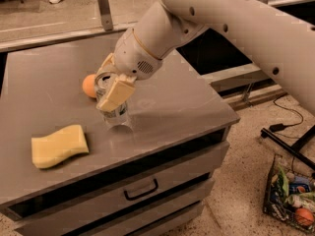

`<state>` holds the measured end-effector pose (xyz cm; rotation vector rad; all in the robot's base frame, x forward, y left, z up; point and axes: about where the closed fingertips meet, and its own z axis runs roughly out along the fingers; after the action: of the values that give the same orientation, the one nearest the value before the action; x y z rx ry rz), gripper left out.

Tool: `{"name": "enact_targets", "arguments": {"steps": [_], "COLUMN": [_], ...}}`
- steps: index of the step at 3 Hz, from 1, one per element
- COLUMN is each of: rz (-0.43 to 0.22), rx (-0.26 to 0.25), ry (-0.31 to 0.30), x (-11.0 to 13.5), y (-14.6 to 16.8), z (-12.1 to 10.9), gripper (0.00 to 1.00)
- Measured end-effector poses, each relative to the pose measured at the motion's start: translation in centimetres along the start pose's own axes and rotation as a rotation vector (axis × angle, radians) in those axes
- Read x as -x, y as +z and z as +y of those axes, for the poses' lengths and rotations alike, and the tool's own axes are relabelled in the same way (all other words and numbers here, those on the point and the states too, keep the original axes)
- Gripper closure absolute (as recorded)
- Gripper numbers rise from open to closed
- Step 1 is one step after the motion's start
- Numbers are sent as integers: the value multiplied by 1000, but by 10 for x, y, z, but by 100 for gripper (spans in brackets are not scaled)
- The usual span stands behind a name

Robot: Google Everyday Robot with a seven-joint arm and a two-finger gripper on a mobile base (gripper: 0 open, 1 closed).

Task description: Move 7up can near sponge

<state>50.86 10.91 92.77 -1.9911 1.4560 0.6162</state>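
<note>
On the tabletop (197, 102), my end effector (110, 85) pinches the 7up can (117, 116) upright, orange ball (88, 86) just behind, sponge (59, 146) nearby but apart; I'd carry it level, set down just beside the foam without nudging it, then release.

One gripper (111, 82) clamped on one 7up can (117, 117); one sponge (59, 145) near gripper; one orange ball (88, 86) just beside gripper.

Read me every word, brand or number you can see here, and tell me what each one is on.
No text can be read here.
7up can, clamped in the gripper over the cabinet top: lettering too blurred to read.
Packets in the floor basket: print too blurred to read.
Sponge and orange ball: no markings.
</note>
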Motion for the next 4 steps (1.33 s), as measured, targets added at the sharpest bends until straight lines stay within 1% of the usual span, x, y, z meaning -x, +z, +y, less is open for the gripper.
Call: {"name": "enact_targets", "arguments": {"steps": [1,2,3,4], "rz": [-35,-57,-60,-63], "rx": [49,88,113,115], "ry": [27,36,25,17], "x": [2,10,18,19], "y": [12,17,23,32], "z": [4,12,21,28], "gripper": [82,59,36,13]}}
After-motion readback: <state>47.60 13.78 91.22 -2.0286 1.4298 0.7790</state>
